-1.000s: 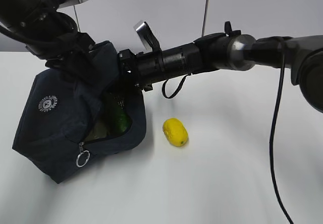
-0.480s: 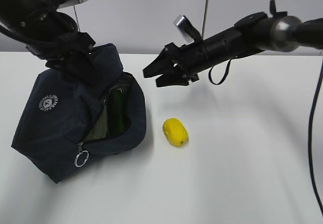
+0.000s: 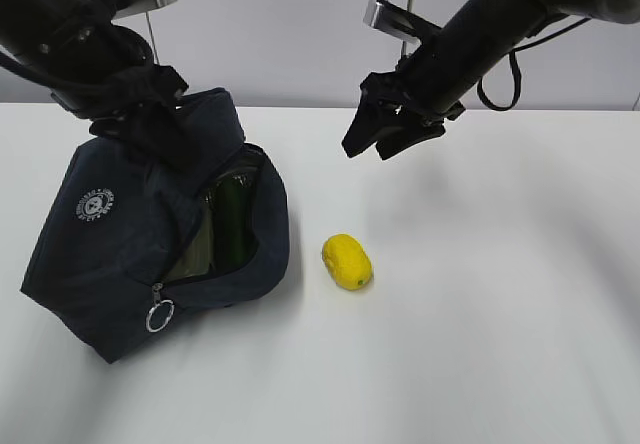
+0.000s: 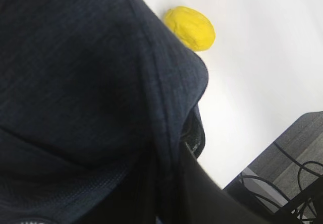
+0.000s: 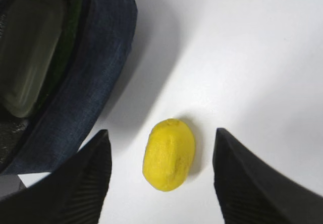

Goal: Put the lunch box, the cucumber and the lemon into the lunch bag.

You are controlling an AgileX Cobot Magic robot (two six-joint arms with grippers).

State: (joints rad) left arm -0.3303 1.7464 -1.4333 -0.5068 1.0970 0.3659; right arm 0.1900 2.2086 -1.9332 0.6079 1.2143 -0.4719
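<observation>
Exterior view: right hand (image 3: 385, 142) hangs released at upper centre above the lemon (image 3: 347, 261) — lying mid-frame on the table (image 3: 480, 314) — while the left hand's state cannot be told; it apparently props the lunch bag (image 3: 110, 254) open at left, cucumber (image 3: 235, 219) inside.

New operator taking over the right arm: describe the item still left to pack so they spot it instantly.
Find the dark navy lunch bag on the left of the white table. Just right of its open mouth, apart from it, lies the lemon. It is the only loose item: small, oval, bright yellow.
</observation>
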